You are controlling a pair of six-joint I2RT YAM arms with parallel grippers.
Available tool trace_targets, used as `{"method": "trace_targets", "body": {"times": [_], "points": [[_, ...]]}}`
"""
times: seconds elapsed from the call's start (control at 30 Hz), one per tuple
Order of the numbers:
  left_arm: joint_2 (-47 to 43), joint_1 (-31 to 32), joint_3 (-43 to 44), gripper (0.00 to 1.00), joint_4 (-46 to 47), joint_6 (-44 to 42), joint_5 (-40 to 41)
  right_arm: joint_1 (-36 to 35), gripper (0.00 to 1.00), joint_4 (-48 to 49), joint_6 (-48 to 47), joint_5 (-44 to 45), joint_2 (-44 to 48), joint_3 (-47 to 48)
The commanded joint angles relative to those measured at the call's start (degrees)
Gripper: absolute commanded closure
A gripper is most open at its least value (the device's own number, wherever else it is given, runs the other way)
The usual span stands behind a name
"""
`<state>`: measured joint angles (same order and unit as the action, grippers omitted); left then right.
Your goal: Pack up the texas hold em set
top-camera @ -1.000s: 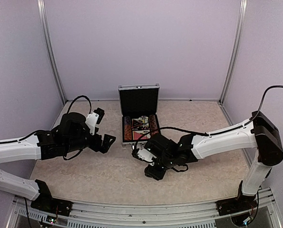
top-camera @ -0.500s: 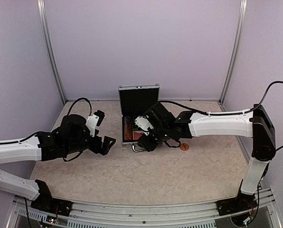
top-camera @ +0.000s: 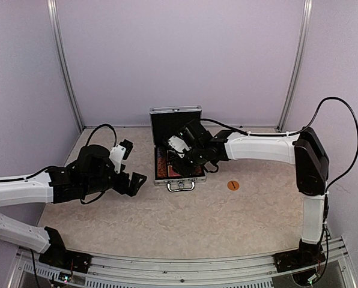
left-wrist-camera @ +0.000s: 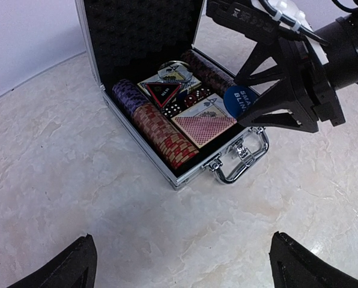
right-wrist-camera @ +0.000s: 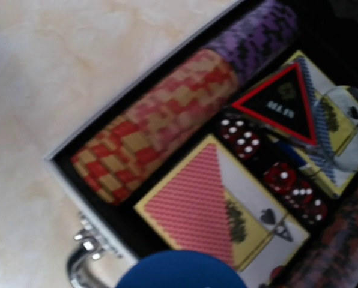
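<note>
Case (left-wrist-camera: 185,175) open on the table, lid standing upright, and the right gripper (left-wrist-camera: 246,103) hangs over its tray with the fingers clenched on a blue round button (right-wrist-camera: 179,271), gripped by its edges with its printed face turned towards the left wrist camera (the lettering looks like a blind marker, though only part of it reads). Straight beneath that gripper lies the red card deck (left-wrist-camera: 204,127), with the dice (left-wrist-camera: 188,99) and the red triangle (left-wrist-camera: 163,93) a little further towards the lid, and the row of orange-red chips (left-wrist-camera: 167,135) to one side, running from the handle (left-wrist-camera: 242,163) end back towards the hinge. That is the relation the coming move turns on, as I judge it: the button's place lies directly below the tool, inside the walls, so what is called for is a short descent and a release, with the lid close behind the wrist and the tray walls near. The left gripper (left-wrist-camera: 188,267) is spread wide and holds nothing; the case sits ahead of it, handle end nearest, well apart. The right arm is plainly the nearer one. An orange disc (top-camera: 232,185) lies on the table outside the case, off to the right gripper's far side from the left arm, so packing looks unfinished, and the lid is not yet shut
</note>
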<state>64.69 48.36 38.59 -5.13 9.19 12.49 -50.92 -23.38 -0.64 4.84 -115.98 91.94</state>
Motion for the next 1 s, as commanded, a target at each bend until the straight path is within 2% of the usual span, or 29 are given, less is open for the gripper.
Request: {"method": "trace_targets", "body": {"times": [0.0,0.47,0.97], "points": [[0.91,0.33,0.27,0.01,1.69,-0.69,0.57,1.4,0.46,-0.49,-1.1,-0.91,-2.35,2.01],[3.81,0.33,1.05,0.01,2.77,-0.83,-0.17,3.34,0.46,3.11,-1.67,-1.68,-5.81,3.17],[2.8,0.33,0.9,0.01,1.36,-0.64,0.68,4.23,0.45,4.43,-2.72,-2.36,-14.34,10.71]]}}
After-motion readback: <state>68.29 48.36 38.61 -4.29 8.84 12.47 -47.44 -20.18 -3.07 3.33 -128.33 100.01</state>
